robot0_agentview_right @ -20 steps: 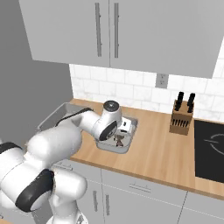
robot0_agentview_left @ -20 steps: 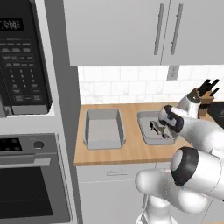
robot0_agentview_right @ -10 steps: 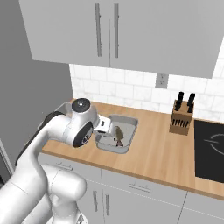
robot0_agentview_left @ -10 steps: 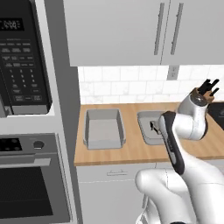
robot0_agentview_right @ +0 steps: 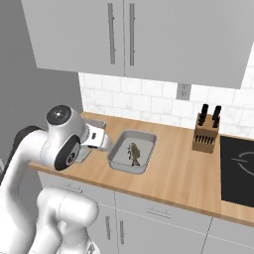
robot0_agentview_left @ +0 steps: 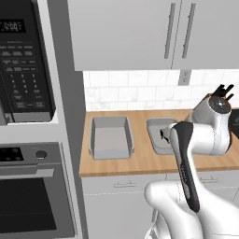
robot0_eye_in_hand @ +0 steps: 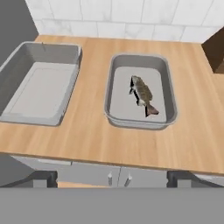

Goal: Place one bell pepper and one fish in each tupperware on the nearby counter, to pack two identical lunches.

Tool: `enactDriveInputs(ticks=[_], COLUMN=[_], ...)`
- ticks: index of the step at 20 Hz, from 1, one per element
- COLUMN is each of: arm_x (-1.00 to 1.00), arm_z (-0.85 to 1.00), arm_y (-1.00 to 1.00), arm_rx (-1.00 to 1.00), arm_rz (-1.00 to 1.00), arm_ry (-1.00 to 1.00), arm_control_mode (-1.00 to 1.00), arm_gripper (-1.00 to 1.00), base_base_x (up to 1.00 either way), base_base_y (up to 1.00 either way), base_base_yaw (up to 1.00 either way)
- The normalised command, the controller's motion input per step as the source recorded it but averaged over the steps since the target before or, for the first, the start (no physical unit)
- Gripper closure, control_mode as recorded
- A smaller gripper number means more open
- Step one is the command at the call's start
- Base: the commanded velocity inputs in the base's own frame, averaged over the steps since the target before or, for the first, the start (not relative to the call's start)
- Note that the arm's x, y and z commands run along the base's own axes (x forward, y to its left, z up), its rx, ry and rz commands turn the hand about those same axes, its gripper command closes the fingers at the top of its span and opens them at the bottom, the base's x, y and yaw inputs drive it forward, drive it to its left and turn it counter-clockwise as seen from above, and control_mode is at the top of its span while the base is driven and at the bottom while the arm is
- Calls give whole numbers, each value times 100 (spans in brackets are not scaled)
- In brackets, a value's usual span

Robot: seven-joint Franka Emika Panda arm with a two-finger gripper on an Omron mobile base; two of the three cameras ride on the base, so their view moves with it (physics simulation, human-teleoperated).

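Hand view looks down on two grey tupperware tubs set side by side, apart, on the wooden surface (robot0_eye_in_hand: 92, 131): the left tupperware (robot0_eye_in_hand: 39, 87) holds nothing, the right tupperware (robot0_eye_in_hand: 140, 92) holds one fish (robot0_eye_in_hand: 142, 94) lying across its floor. The gripper (robot0_eye_in_hand: 112, 178) hangs over the surface's front edge, fingers spread wide, gripping nothing. A knife block (robot0_agentview_right: 205, 134) stands near the tiled wall.

The white arm is folded back on itself above the base, its elbow raised and its forearm carried across in front of the shoulder, while the gripper (robot0_eye_in_hand: 111, 177) is held high and pulled back, pointed forward and down, with its two dark finger tips spread wide and nothing between them.
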Motion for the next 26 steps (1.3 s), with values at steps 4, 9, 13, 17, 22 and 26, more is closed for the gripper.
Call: enactDriveInputs(ticks=[4, 9, 13, 17, 22, 26], arm_x=[-65, -33, 0, 0, 0, 0], arm_z=[62, 30, 0, 0, 0, 0], arm_y=[9, 0, 0, 0, 0, 0], arm_rx=[0, 0, 0, 0, 0, 0], arm_rz=[1, 0, 0, 0, 0, 0], arm_ry=[-3, -5, 0, 0, 0, 0], arm_control_mode=[-100, 100, 100, 100, 100, 100], arm_gripper=[-100, -100, -100, -100, -100, -100], base_base_x=[0, -60, -100, -100, -100, -100], base_base_y=[0, 0, 4, 23, 76, 100], base_base_yaw=[0, 0, 2, 3, 1, 0])
